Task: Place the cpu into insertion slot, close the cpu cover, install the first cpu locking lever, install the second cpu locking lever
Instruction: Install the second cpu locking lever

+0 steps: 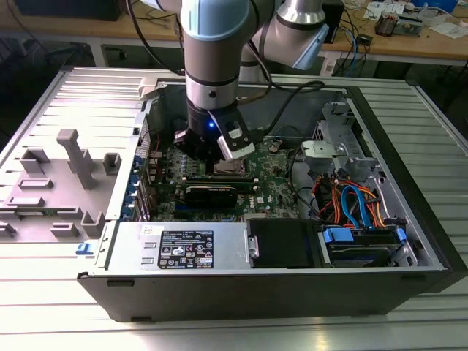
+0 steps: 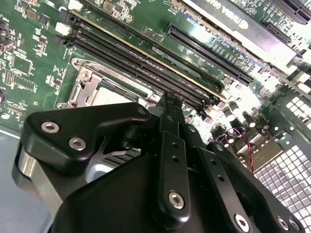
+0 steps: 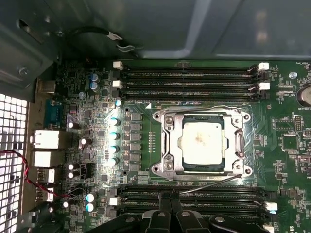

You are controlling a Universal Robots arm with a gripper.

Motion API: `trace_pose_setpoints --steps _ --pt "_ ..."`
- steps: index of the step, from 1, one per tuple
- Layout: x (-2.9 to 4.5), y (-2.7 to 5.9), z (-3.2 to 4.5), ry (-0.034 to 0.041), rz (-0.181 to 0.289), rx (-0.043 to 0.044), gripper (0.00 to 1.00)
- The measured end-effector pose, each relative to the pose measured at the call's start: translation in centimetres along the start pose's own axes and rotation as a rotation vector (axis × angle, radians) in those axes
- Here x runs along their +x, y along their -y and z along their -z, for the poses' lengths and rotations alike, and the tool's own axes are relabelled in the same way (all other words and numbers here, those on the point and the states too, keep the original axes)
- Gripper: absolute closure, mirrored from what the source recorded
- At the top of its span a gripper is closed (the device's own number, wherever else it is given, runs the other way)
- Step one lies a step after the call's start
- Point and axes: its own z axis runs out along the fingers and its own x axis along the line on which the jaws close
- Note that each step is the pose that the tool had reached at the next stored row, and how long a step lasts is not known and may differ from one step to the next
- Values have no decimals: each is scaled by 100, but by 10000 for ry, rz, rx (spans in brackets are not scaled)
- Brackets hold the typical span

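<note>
Evidently the cpu (image 3: 203, 144) sits under the closed cpu cover (image 3: 167, 145); gripper (image 3: 170, 196), pinched shut and empty, should press the locking lever (image 3: 214, 182) squarely.

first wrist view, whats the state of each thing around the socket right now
cpu: seated flat in the insertion slot, metal top facing up
insertion slot: filled by the cpu
cpu cover: closed down around the cpu, framing it
locking lever: thin wire rod along the socket's edge, slightly slanted; whether latched, cannot tell
memory slots: black, latches white at the ends
gripper: just beside the socket, holding nothing visible
</note>
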Motion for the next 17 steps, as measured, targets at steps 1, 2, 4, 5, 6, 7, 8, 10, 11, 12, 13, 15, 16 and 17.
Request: trace_pose_setpoints --steps 1,2,4,5,6,7,8,10,11,12,13,15,16,17 --pt "2 1 -10 0 1 -16 89" --pt "9 2 -21 1 -2 -45 89" --pt "29 5 -41 1 -1 -105 89" --pt "33 6 -50 2 0 -128 89" --pt "36 7 -63 2 3 -168 89" --pt "40 9 -73 3 2 -198 89" --pt "42 10 -80 4 2 -216 89" --pt "45 15 -99 2 2 -233 89" --pt "47 15 -109 4 1 -239 89" --pt "50 16 -120 3 1 -246 89" --pt "53 17 -130 3 0 -254 89" --pt "63 19 -152 4 2 -287 89" --pt "68 20 -163 3 3 -316 89" --pt "73 20 -173 4 3 -339 89"
